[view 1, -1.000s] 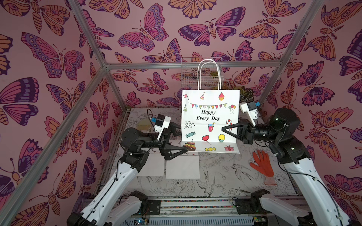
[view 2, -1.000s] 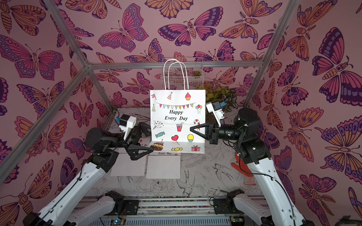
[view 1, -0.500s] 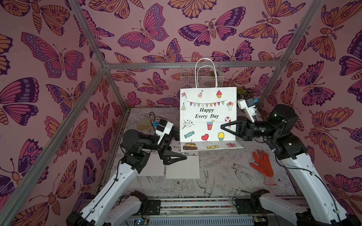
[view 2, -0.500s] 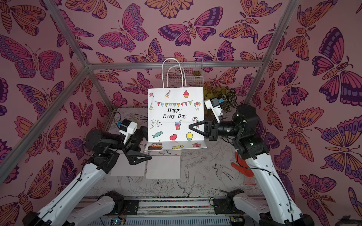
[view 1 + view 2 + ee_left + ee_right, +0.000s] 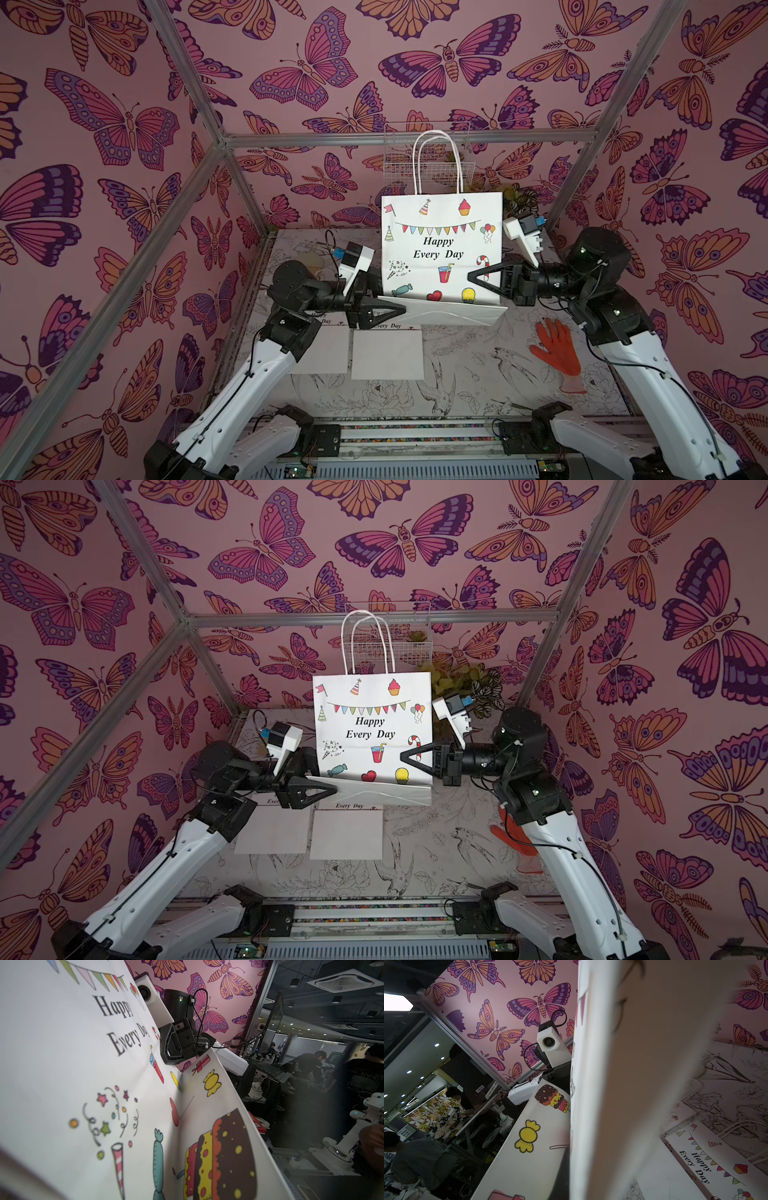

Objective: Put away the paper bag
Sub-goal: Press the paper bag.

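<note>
Paper bag (image 5: 440, 249) is what you stand to lose, so start at the grips. The right gripper (image 5: 478, 277) has its jaws pressed together on the bag's right edge, low down, w/ the paper pinched flat btwn them. The left gripper (image 5: 386, 301) sits at the bottom-left corner. One finger lies in front of the folded bottom flap and the other is hidden behind the bag, so you can't tell whether those jaws bite paper or just straddle it. The bag hangs upright in the air btwn both arms, over the back half of the table (image 5: 478, 374). Its handles are up, in front of the wire basket (image 5: 399, 166) on the rear wall.

Risks, as I judge them:
- The one sure grip is a thin edge pinch, so a quick swing could slide or rip the paper there.
- If the left jaws shut on the flap only, you'd prob. crease it crooked & the fold won't lie flat.
- Pull the arms apart & a side seam may tear.
- Lift or push back & the handles could snag the basket wires.
- Drop it & it lands on the flat bags (image 5: 386, 353) below, knocking them askew.
</note>
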